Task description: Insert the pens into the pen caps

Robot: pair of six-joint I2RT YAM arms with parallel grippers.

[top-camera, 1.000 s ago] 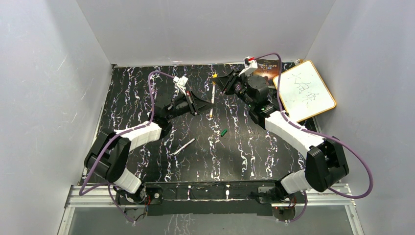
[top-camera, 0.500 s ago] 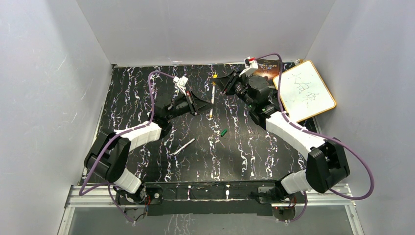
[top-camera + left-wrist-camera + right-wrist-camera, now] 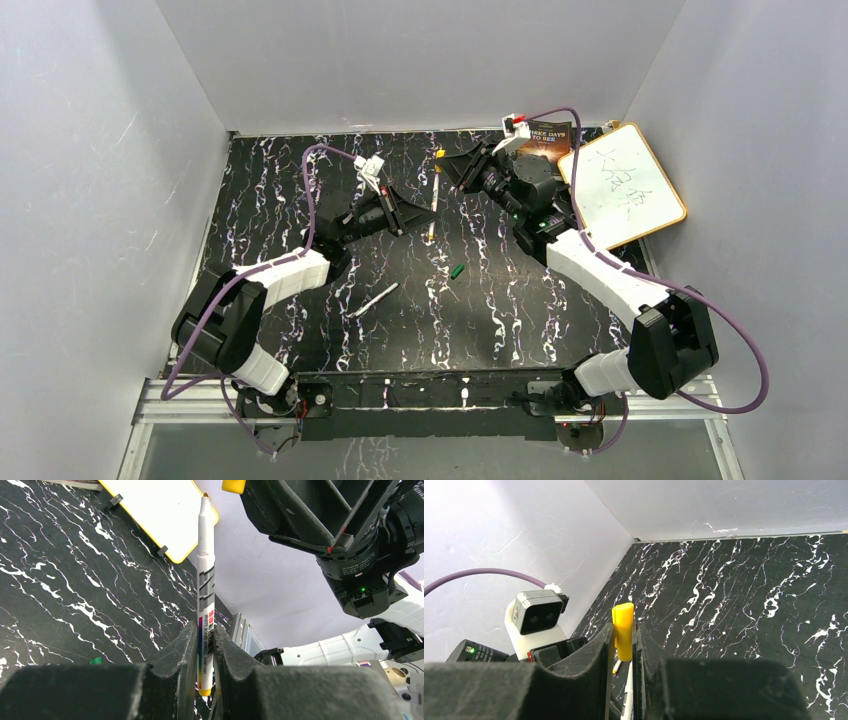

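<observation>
here the left gripper (image 3: pixel 206 639) pinches a thin white marker pen with a printed barrel (image 3: pixel 205 570) near its yellow butt end, jaws pressed on the barrel, bare tip pointing away. the right gripper (image 3: pixel 624 632) clamps a stubby yellow plastic cap (image 3: pixel 623 617) between its jaws. pen tip and cap sit close but apart, over the black marbled table (image 3: pixel 300 200). 1 small green cap (image 3: pixel 457 270) and 1 greyish pen (image 3: pixel 373 299) lie on the table, apart from both grippers.
</observation>
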